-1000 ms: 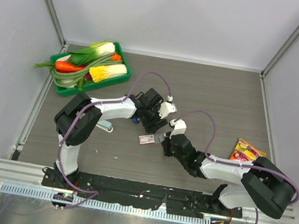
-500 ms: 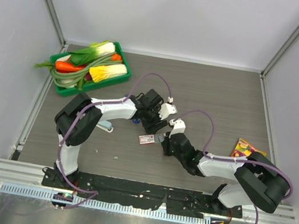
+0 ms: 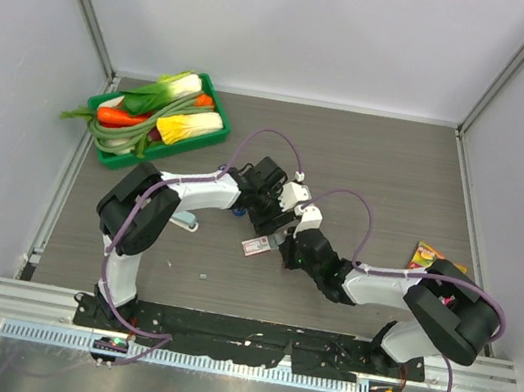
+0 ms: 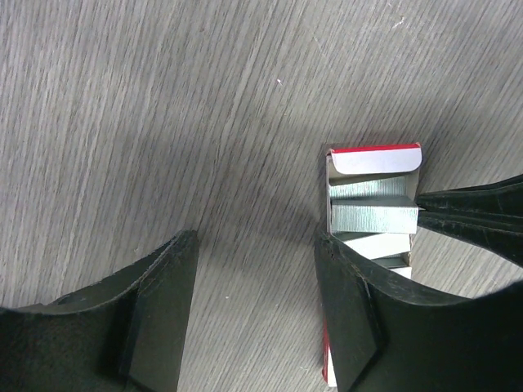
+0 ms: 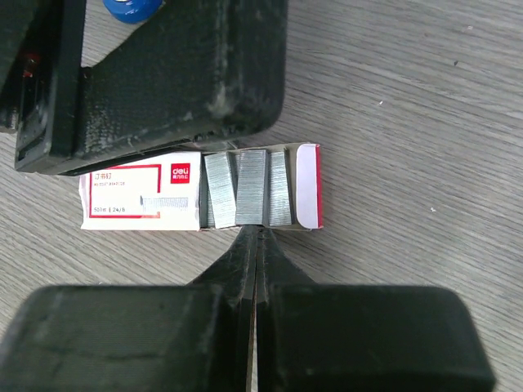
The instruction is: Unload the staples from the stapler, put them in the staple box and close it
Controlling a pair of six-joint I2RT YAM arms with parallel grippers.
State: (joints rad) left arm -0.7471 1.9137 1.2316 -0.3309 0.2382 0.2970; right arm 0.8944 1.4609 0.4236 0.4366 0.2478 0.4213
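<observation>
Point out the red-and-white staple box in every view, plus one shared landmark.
Top external: staple box mid-table, just left of the right gripper.
Left wrist: staple box right of centre.
Right wrist: staple box at centre.
Shared landmark: the shut right gripper, tips at the box's open end.

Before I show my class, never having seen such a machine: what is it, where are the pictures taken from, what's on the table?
Two robot arms bolted to a table, each ending in a two-finger gripper. One picture looks down from above; the others come from a camera on each wrist. On the table: a red-and-white staple box, open with staples showing, a pale stapler, a green tray of vegetables, a colourful packet. The left gripper is open, one finger over the box. The right gripper is shut, tips at the staples. Neither visibly holds anything.
</observation>
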